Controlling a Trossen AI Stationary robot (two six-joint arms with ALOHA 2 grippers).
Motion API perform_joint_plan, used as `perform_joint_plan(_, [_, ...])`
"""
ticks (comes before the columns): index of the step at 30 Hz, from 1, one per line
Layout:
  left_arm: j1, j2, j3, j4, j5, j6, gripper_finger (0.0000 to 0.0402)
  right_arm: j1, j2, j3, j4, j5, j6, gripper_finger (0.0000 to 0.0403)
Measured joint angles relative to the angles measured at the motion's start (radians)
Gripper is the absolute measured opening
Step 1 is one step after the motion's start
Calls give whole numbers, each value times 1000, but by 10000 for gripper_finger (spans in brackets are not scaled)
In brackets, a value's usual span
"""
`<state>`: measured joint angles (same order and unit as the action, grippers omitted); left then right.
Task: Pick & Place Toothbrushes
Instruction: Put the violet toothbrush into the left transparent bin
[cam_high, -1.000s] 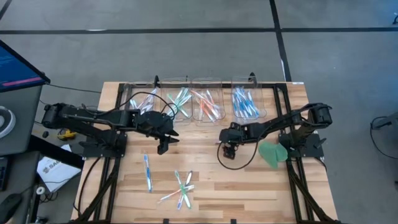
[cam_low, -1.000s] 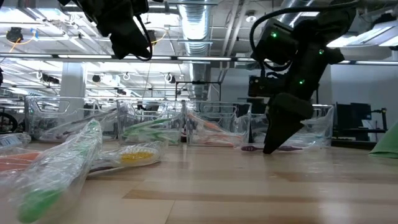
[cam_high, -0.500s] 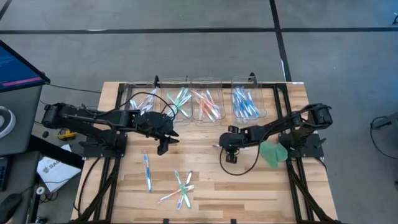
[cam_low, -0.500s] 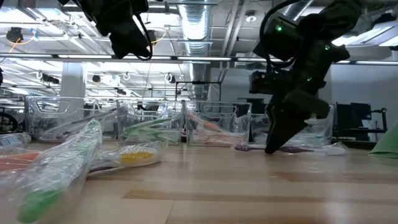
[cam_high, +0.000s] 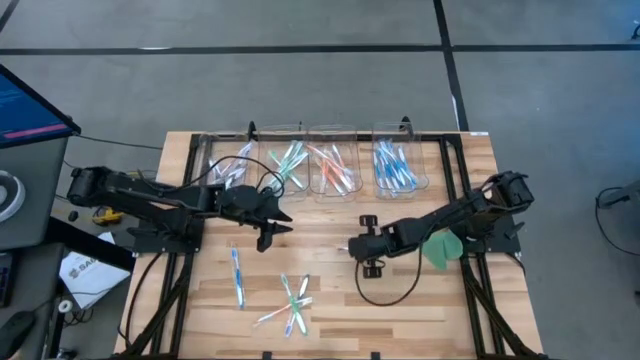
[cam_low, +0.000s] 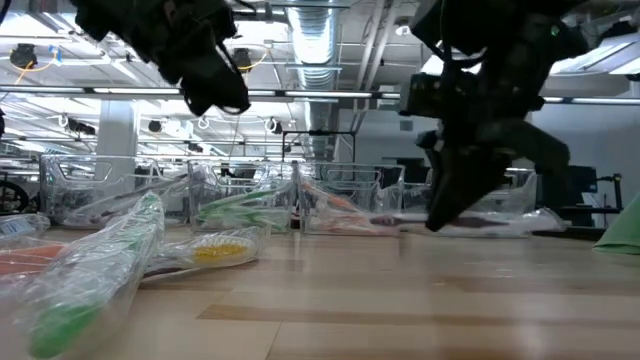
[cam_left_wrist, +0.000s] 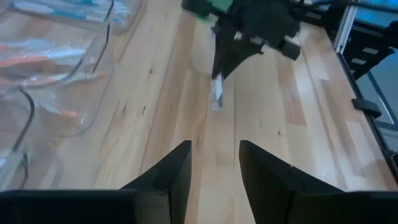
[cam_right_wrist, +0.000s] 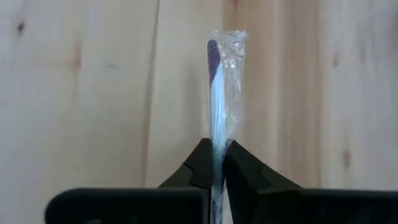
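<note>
Right claw (cam_right_wrist: 217, 163) grips one purple toothbrush (cam_right_wrist: 214, 99); four bins (cam_high: 312, 168).

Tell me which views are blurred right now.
Low view: right gripper smeared by motion, near wrapped toothbrushes out of focus. Left wrist view: soft throughout. Right wrist view: sharp on the purple toothbrush. High view: clear.

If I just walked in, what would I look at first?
Probably the right claw near the middle of the table, pinching a wrapped purple toothbrush. Next, the four clear bins along the far edge, filled with colourful toothbrushes. Then the little pile of toothbrushes at the near edge, with the left claw hovering open above the table.
</note>
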<state>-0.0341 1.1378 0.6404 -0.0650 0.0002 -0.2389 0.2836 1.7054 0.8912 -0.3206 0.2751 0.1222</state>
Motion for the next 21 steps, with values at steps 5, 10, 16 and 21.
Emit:
perform_joint_plan(5, [0, 0, -87, 138, 4, 5, 127, 34, -1, 65, -33, 83, -26, 14])
perform_joint_plan(10, [0, 0, -172, 333, 16, 76, 127, 80, -3, 160, -127, 152, -28, 14])
perform_joint_plan(16, [-24, 9, -268, 612, 14, 157, 130, 162, -3, 273, -209, 300, -53, 14])
perform_joint_plan(21, [-68, 32, -292, 748, -21, 265, 159, 202, -4, 322, 9, 373, -244, 14])
